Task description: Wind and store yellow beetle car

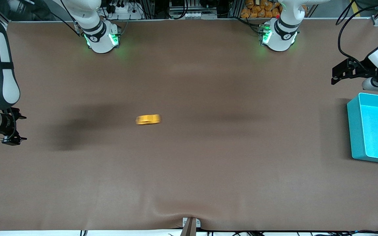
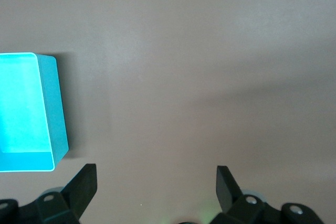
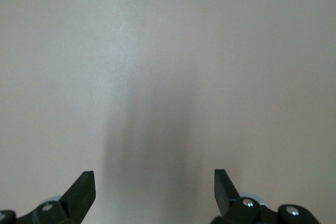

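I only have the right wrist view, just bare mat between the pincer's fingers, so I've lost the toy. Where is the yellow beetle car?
Observer: The yellow beetle car sits on the open table, between the two arms' ends and nearer the right arm's; it shows blurred.
Operator: Is either pincer on it?
Observer: No. The right pincer is open at its own end of the table, well clear of the car.
Operator: And the bin?
Observer: The teal bin stands at the left arm's end and looks empty.
Operator: The left arm?
Observer: It waits, the left pincer open above the table beside the bin.
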Robot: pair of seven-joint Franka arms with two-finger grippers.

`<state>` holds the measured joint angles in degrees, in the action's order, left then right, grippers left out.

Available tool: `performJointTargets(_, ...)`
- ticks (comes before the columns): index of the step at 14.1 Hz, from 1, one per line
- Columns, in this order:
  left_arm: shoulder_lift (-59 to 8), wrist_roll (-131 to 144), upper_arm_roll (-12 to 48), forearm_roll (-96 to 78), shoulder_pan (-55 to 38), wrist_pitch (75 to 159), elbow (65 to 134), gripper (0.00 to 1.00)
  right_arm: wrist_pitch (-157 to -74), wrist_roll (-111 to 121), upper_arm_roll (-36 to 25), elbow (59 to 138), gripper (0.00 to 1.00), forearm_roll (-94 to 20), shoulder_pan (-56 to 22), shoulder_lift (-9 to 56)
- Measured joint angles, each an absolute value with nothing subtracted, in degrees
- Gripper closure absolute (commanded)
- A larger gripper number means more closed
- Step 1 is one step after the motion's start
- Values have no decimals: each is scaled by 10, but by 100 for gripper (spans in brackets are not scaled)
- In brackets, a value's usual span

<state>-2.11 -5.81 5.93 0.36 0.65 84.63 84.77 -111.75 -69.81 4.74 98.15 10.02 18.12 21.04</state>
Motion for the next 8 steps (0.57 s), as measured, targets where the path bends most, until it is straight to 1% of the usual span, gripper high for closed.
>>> performJointTargets(8,-21,-58,59,4,7,846,848,0,-1072,-600,47,981,0,100,181,182)
